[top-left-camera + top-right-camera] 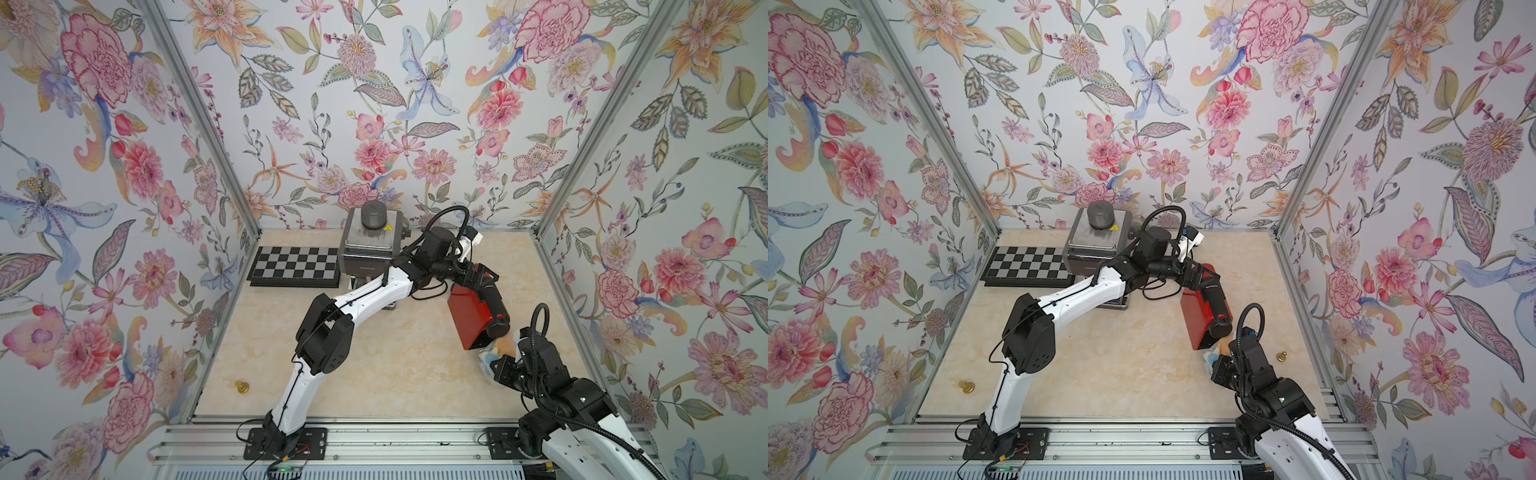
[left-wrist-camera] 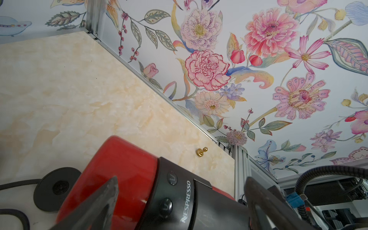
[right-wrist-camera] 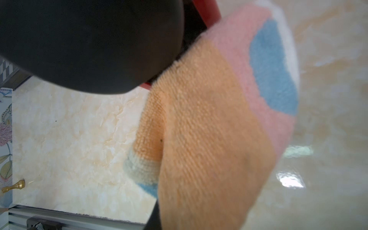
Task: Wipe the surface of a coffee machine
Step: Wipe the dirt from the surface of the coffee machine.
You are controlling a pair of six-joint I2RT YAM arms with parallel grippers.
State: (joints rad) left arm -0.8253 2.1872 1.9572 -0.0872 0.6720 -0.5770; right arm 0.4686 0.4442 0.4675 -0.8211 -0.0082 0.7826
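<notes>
The coffee machine is a red Nespresso with a black top, standing right of the table's middle. In the left wrist view the coffee machine lies between the spread fingers of my left gripper. That left gripper is open and straddles the machine's rear end; contact cannot be told. My right gripper is shut on an orange, pink and blue cloth. The cloth presses against the machine's near end and hides the right fingers.
A silver appliance with a grey cap stands at the back, a chessboard to its left. Small brass pawns lie near the left front and by the right wall. A black disc and cable sit behind the machine.
</notes>
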